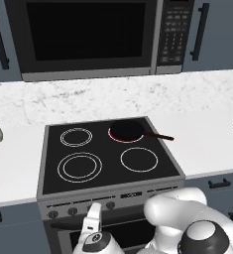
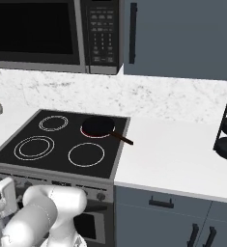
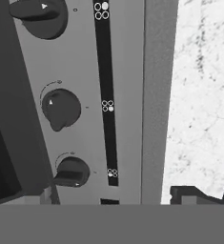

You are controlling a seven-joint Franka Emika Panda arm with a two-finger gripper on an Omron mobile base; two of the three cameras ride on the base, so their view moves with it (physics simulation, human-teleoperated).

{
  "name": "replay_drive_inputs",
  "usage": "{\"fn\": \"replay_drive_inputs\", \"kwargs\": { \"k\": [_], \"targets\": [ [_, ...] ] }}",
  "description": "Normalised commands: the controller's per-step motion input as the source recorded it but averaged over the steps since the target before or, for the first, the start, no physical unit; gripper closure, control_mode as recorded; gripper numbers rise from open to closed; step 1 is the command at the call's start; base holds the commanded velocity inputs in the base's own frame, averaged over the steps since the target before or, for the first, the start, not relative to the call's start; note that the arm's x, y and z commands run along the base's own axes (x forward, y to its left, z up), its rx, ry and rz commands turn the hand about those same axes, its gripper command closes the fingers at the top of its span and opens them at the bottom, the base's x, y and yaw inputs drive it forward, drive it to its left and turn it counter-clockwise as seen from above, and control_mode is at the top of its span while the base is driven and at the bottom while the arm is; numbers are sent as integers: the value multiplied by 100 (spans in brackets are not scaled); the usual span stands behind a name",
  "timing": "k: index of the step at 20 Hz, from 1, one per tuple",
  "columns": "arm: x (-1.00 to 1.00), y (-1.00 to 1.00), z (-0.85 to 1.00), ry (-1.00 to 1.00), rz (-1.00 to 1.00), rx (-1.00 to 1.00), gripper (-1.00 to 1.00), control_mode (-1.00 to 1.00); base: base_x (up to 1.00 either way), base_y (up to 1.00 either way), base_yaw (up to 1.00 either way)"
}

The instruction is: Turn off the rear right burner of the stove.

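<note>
Dark pan (image 1: pixel 127 131) on the rear right burner (image 1: pixel 119 139), rim glowing red.

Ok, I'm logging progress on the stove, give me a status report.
Claw at the stove front panel, facing knobs, gripping nothing. Rear right burner rim glowing red, not off yet. Black pan sits on it.

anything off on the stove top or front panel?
One thing: the rear right burner glows red at its rim under a dark pan, whose handle sticks out over the right-hand counter. On the stove, nothing looks spilled or damaged.
</note>
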Motion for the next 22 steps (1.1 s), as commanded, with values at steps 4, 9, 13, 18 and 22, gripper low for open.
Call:
{"fn": "replay_drive_inputs", "kwargs": {
  "k": [4,9,13,18,22],
  "targets": [
    [21,21,-3,0,0,0,-100,-100,0,0,0],
    [15,17,-13,0,0,0,-100,-100,0,0,0],
    [8,2,-35,0,0,0,-100,-100,0,0,0],
    [13,0,-38,0,0,0,-100,-100,0,0,0],
    [24,0,-4,-2,0,0,-100,-100,0,0,0]
  ]
}}
